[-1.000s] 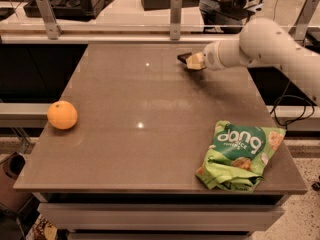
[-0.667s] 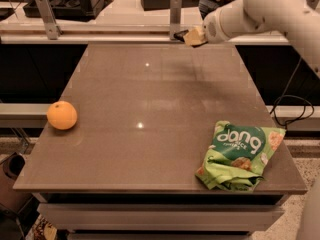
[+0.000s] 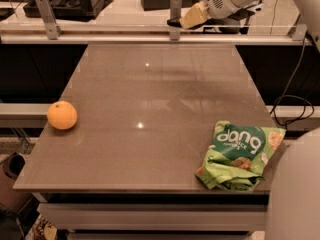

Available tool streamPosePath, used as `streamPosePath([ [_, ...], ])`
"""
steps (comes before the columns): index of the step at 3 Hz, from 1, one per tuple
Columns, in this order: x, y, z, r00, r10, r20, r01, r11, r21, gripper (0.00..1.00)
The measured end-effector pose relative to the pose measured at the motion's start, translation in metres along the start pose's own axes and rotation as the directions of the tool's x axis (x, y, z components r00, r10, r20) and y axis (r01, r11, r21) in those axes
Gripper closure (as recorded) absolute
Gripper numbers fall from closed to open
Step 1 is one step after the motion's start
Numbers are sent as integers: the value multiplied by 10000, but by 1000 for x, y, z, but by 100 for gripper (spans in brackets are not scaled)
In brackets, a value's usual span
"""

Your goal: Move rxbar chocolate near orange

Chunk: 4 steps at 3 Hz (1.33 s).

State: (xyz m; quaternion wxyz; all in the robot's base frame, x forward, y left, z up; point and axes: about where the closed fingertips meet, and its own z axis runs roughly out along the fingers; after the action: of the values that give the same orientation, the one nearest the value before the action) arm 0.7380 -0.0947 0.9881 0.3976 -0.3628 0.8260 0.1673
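Black wrapper pinched in my gripper [image 3: 187, 18]: the rxbar chocolate [image 3: 173, 22] pokes out leftward from my clenched jaws, held in the air above the far edge of the brown table [image 3: 150, 149]. The orange [image 3: 62, 115] sits well apart at the table's left edge; a green dang bag [image 3: 239, 154] lies at the front right

Table [image 3: 150, 84]: smooth grey-brown top, glossy, with small spots of reflected light.
Orange [image 3: 62, 115]: rests directly on the top at its left edge; the landmark for the rest.
Dang snack bag [image 3: 240, 155]: green and crumpled, lying flat on the top, well apart to the right of the orange and a little nearer the front.
Gripper [image 3: 184, 20]: in the air over the table's far edge, well behind and right of the orange, clamped on the rxbar chocolate [image 3: 173, 22].
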Motion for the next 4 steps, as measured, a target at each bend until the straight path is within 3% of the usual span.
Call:
streamPosePath([
  [1, -3, 26, -18, 9988, -340, -366, 303, 9948, -976, 100],
  [2, -3, 54, -38, 9957, -699, -607, 593, 9852, -1609, 100],
  [4, 16, 106, -70, 9918, -1020, -770, 817, 9694, -2314, 100],
])
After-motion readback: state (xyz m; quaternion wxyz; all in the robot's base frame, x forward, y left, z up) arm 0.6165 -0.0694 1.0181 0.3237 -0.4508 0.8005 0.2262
